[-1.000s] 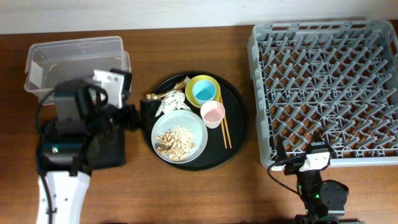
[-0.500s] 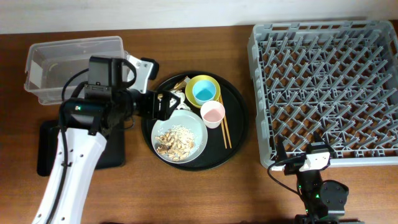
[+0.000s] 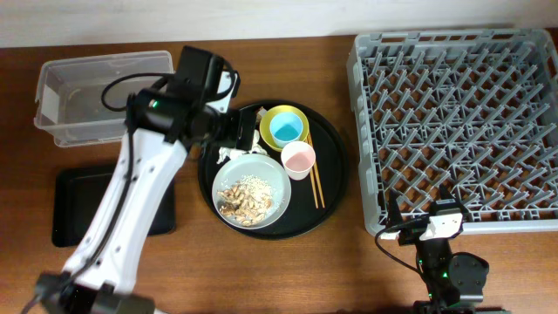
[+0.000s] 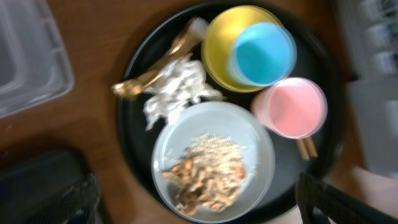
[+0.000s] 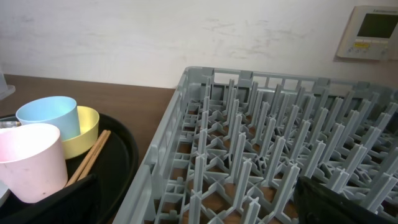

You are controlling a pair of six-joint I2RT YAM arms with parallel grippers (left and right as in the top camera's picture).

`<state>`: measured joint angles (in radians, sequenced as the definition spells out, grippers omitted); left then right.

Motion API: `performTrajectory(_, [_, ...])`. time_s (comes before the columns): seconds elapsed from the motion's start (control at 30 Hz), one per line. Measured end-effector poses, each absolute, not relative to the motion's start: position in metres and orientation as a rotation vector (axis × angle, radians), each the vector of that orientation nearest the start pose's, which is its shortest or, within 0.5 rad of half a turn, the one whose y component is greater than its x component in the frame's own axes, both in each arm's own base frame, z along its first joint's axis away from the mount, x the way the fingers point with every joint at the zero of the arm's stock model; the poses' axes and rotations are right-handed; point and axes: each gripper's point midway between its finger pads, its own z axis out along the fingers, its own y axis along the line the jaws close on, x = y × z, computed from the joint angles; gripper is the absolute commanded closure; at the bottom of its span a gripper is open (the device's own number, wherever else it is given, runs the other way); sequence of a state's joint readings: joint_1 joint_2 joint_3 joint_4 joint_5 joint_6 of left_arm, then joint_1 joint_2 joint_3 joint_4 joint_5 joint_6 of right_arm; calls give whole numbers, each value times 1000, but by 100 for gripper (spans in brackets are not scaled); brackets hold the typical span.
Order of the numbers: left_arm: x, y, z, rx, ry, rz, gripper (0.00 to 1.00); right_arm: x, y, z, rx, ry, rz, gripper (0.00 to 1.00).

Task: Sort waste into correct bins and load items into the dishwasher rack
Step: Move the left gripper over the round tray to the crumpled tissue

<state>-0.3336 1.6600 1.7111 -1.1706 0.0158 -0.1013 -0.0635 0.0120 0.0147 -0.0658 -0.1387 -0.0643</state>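
Note:
My left gripper [image 3: 234, 133] [image 4: 199, 208] is open and empty, hovering over the left side of the round black tray. Below it lie crumpled white paper [image 4: 177, 87], a brown-gold wrapper scrap [image 4: 155, 71] and a pale grey plate [image 4: 180, 134] [image 3: 261, 170] holding rice with brown food pieces [image 4: 211, 171]. A light-blue cup [image 4: 261, 53] sits in the yellow bowl [image 4: 221, 37], with a pink cup [image 4: 289, 107] and chopsticks [image 3: 314, 181] beside them. My right gripper [image 3: 425, 228] [image 5: 199, 208] is open and empty at the front left corner of the grey dishwasher rack [image 3: 458, 131] [image 5: 280, 155].
A clear plastic tub [image 3: 105, 96] stands at the back left. A shallow black rectangular tray [image 3: 65, 205] lies in front of it. The round black tray [image 3: 331, 187] sits between these bins and the rack.
My left arm has swung right and away from me, from above the black rectangular tray to above the round tray. The right arm has not moved.

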Motion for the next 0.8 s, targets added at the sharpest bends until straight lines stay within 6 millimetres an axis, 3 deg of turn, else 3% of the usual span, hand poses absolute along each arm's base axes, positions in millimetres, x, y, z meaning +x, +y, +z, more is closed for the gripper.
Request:
performTrajectory(0.27, [402, -121, 183, 272, 2741, 16, 1, 246, 8, 162, -107, 1630, 15, 2])
performTrajectory(0.3, [405, -121, 180, 270, 2742, 25, 6, 246, 8, 162, -107, 1630, 15, 2])
performTrajectory(0.4, [412, -122, 169, 256, 2749, 35, 50, 246, 8, 162, -107, 1630, 15, 2])
performTrajectory(0.43, [414, -123, 165, 258, 2754, 39, 54, 246, 8, 162, -107, 1630, 16, 2])
performTrajectory(0.6, [417, -123, 135, 248, 2824, 66, 55, 246, 8, 162, -107, 1630, 15, 2])
performTrajectory(0.8, [418, -116, 96, 144, 2925, 95, 68, 246, 8, 162, -107, 1630, 15, 2])
